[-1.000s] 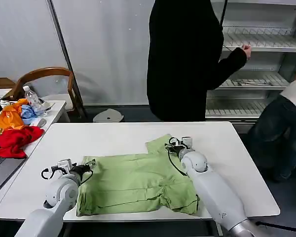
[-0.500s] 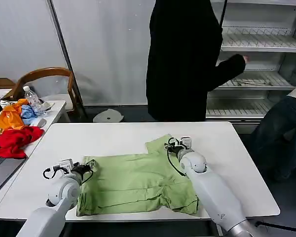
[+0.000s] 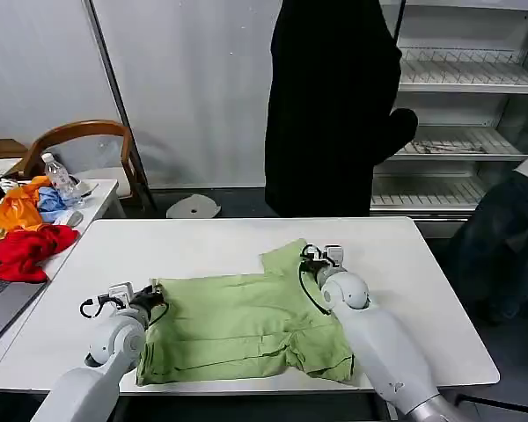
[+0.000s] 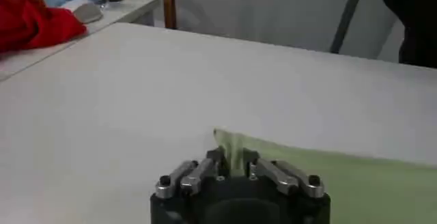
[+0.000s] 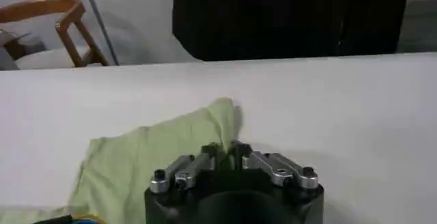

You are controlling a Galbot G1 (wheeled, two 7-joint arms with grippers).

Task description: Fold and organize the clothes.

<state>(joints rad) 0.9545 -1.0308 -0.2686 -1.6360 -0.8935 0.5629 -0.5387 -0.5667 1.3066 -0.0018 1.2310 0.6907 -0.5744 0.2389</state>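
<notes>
A: What's near the T-shirt [image 3: 246,325]?
B: It's on the worktop [image 3: 202,242], bare beyond it. Red pile [image 3: 26,251] far off.
A: Claws?
B: Left claw [image 3: 155,293] and right claw [image 3: 310,255] each pinch a shirt corner.

The shirt [image 3: 246,325] lies on the table [image 3: 202,242]. Left gripper [image 3: 156,297] at its nine o'clock edge, right gripper [image 3: 310,258] at two o'clock.
</notes>
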